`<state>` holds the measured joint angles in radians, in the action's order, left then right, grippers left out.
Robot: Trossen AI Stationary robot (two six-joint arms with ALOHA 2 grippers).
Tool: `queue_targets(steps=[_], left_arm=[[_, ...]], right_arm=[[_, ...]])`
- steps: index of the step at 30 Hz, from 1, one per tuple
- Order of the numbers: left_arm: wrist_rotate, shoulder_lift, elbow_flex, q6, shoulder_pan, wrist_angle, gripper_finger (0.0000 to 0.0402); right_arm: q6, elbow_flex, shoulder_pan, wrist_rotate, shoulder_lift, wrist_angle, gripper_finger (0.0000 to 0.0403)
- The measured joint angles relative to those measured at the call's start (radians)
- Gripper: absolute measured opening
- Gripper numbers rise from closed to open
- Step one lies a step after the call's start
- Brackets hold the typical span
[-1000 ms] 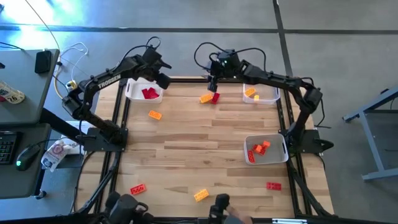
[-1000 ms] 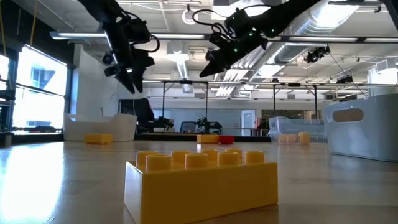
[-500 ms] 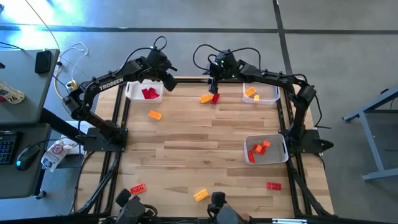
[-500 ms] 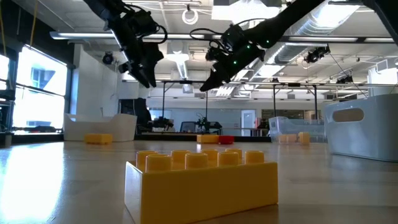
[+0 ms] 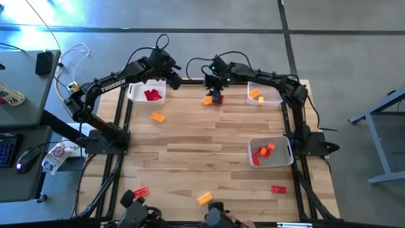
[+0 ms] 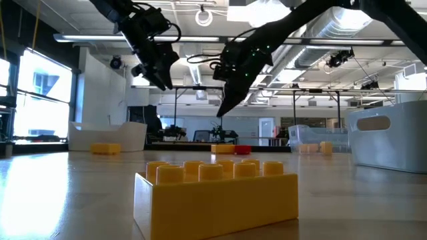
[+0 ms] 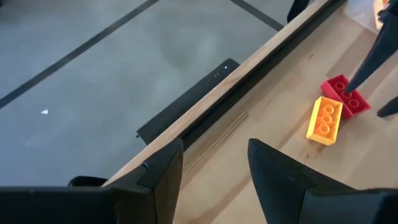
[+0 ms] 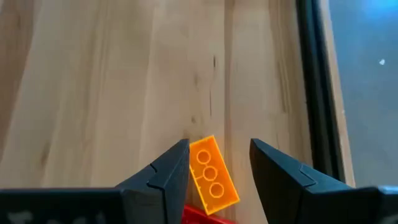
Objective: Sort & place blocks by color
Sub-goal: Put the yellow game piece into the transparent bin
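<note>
Orange and red sit side by side at the far edge of the worktop [image 5: 190, 133]: an orange block [image 5: 207, 100] touching a red block [image 5: 218, 99], and everything else is easiest placed from that pair. The right gripper [image 5: 217, 95] hangs right over the pair, fingers apart with nothing held; in its wrist view the orange block [image 8: 212, 174] shows between the two fingers, with the red block [image 8: 205, 215] just peeking in beside it. The left gripper [image 5: 172, 80] hovers well to the left of the pair, above the worktop's far rim, its fingers spread and empty too; its wrist view looks across at the orange block [image 7: 325, 120] and red block [image 7: 346, 96].

Left of the pair a white tray [image 5: 135, 96] holds red blocks [image 5: 152, 95]. Right of the pair another white tray [image 5: 273, 100] holds a few orange-yellow blocks [image 5: 255, 94]. A lone orange block [image 5: 157, 116] lies between the left tray and the middle of the worktop. Well nearer the front, to the right, a third tray [image 5: 286, 149] holds red and orange blocks [image 5: 262, 153]. Along the front edge lie a red block [image 5: 140, 192], a yellow block [image 5: 204, 198] and another red block [image 5: 278, 189]; the low view has the yellow one [image 6: 217, 193] filling its foreground.
</note>
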<state>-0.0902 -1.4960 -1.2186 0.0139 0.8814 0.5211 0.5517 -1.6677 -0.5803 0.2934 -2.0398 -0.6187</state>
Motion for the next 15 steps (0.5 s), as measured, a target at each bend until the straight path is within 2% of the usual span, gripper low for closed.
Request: queue_targets(steps=[2,7,15], left_arm=[[0.000,0.000,0.000,-0.003,0.000,0.013,0.0168],[0.001,0.000,0.000,-0.038,-0.006,0.042,0.0168],[0.001,0.000,0.000,-0.065,-0.036,0.044,0.0168]], right_arm=[[0.016,-0.001,0.003,-0.014,-0.010,-0.017,0.0156],[0.080,-0.002,0.024,-0.123,-0.044,-0.058,0.0156],[0.111,-0.003,0.048,-0.174,-0.102,-0.055,0.0156]])
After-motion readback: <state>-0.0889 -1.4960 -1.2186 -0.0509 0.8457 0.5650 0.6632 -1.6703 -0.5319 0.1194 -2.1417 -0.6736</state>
